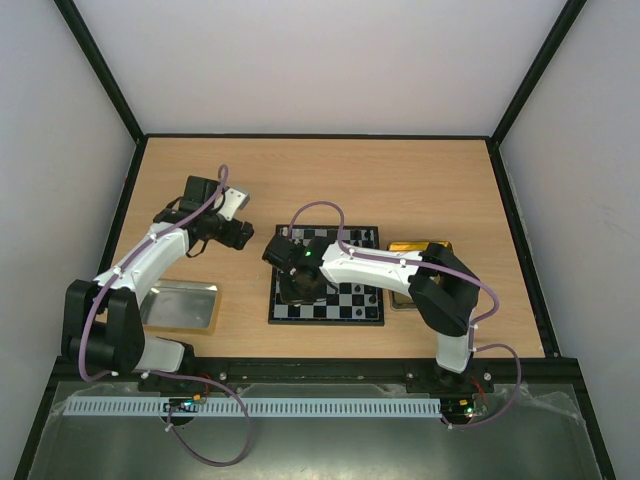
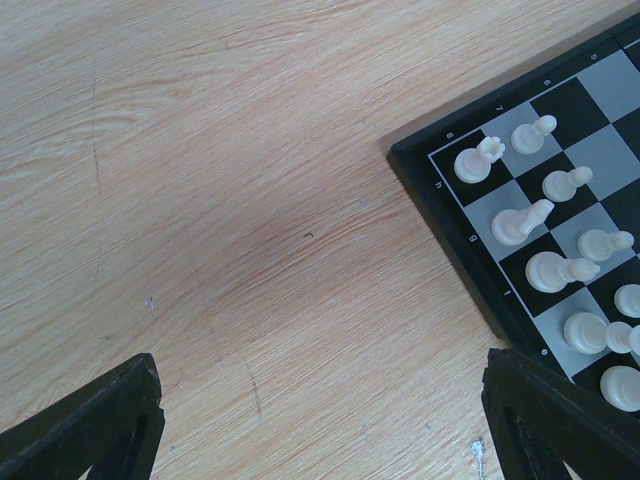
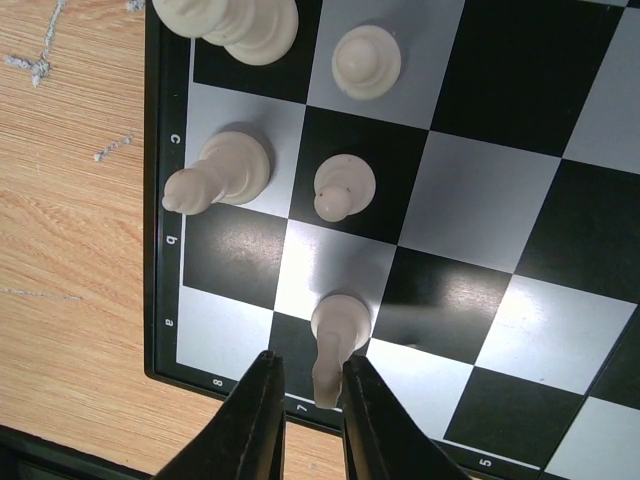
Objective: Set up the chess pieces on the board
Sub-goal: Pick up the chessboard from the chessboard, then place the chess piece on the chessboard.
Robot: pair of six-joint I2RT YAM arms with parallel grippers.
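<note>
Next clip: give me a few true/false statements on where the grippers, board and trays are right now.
1. The left gripper holds a chess piece. False: it is open and empty, over the table beside the board.
2. A white piece stands between the fingers of the right gripper. True.
3. The right arm reaches over the board. True.
4. The silver tray lies right of the board. False: it lies left of it; the gold tray lies right.
</note>
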